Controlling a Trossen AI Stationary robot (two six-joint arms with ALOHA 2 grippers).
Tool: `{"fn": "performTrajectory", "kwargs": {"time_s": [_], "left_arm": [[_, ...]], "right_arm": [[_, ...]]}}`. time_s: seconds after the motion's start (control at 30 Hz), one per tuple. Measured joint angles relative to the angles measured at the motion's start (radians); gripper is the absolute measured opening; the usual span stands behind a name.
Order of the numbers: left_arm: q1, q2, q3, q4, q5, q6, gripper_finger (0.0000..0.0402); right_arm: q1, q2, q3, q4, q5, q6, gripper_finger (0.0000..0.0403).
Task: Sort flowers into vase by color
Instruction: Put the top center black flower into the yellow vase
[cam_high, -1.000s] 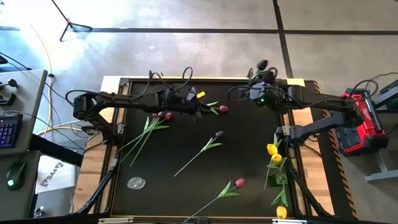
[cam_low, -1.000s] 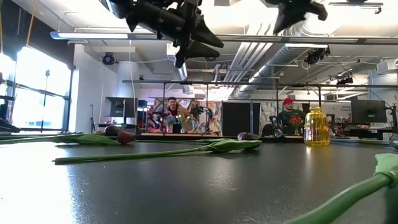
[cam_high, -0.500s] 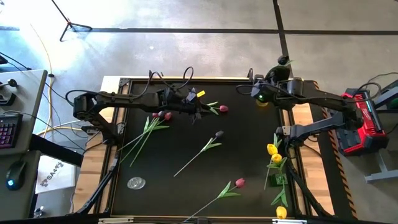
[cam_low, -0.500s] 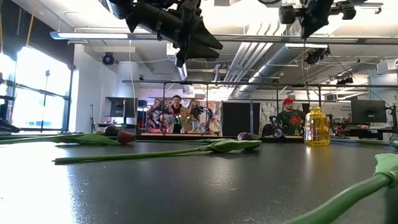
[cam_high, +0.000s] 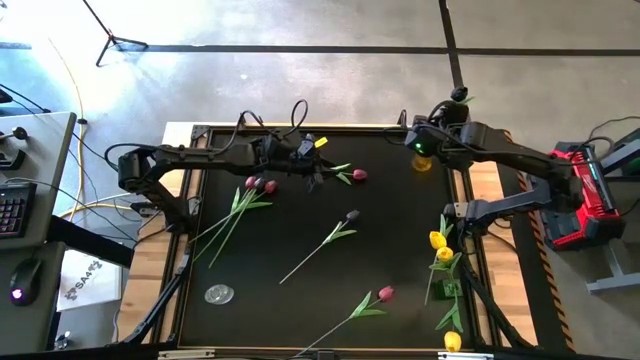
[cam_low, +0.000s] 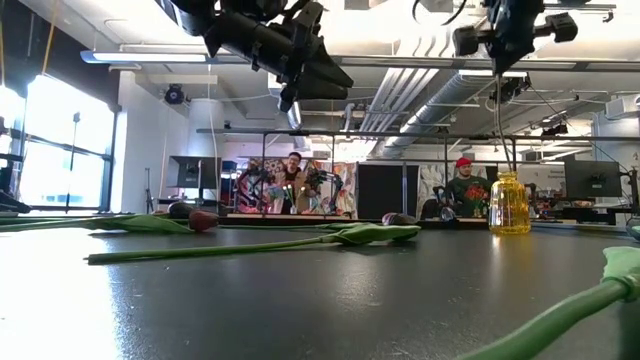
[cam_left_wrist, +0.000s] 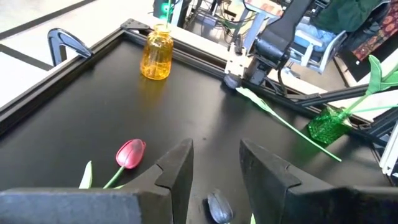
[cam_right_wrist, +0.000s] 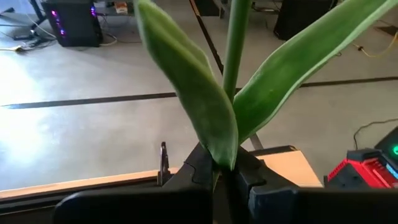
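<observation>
My right gripper (cam_high: 438, 128) is up at the table's far right, shut on a dark-headed tulip (cam_high: 460, 94). Its leaves (cam_right_wrist: 249, 93) rise past the fingers. Its bare stem (cam_low: 497, 125) hangs down over the yellow vase (cam_low: 508, 205). My left gripper (cam_high: 316, 180) hovers open above the far middle of the table, near a pink tulip (cam_left_wrist: 130, 153) and over a dark tulip head (cam_left_wrist: 217, 208). More pink tulips (cam_high: 260, 185) (cam_high: 386, 294) and a dark one (cam_high: 352, 215) lie flat on the mat. Yellow tulips (cam_high: 438, 241) stand in a green vase (cam_left_wrist: 326, 126) at the right. My right gripper pinches the tulip's stem just below its two leaves (cam_right_wrist: 222, 167) between its two fingers. The flower is lifted clear of the table, head up. Its lower stem (cam_low: 497, 150) hangs straight down to the yellow vase's mouth; whether its end is inside, I cannot tell.
A round silvery disc (cam_high: 219, 294) lies at the near left of the black mat. A raised metal frame (cam_high: 300, 128) borders the table. People stand in the room beyond the far edge.
My right gripper has carried the dark tulip toward the table's far right corner and turned its wrist. The flower has swung from a slant to upright, so its stem now hangs straight down over the yellow vase.
</observation>
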Motion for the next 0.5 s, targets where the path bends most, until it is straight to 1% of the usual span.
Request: {"fn": "performTrajectory", "kwargs": {"time_s": [0.1,0.23,0.37,0.5], "left_arm": [[0.0,0.0,0.0,0.0,0.0,-0.001,0.0118],[0.0,0.0,0.0,-0.001,-0.001,-0.019,0.0118],[0.0,0.0,0.0,-0.017,-0.009,-0.027,0.0118],[0.0,0.0,0.0,-0.043,-0.04,-0.046,0.0118]], "right_arm": [[-0.027,0.0,-0.04,0.061,-0.039,-0.001,0.0001],[-0.071,0.0,-0.079,0.099,-0.115,0.003,0.0016],[-0.1,0.0,-0.089,0.098,-0.154,-0.006,0.0043],[-0.126,0.0,-0.088,0.098,-0.21,-0.032,0.0078]]}}
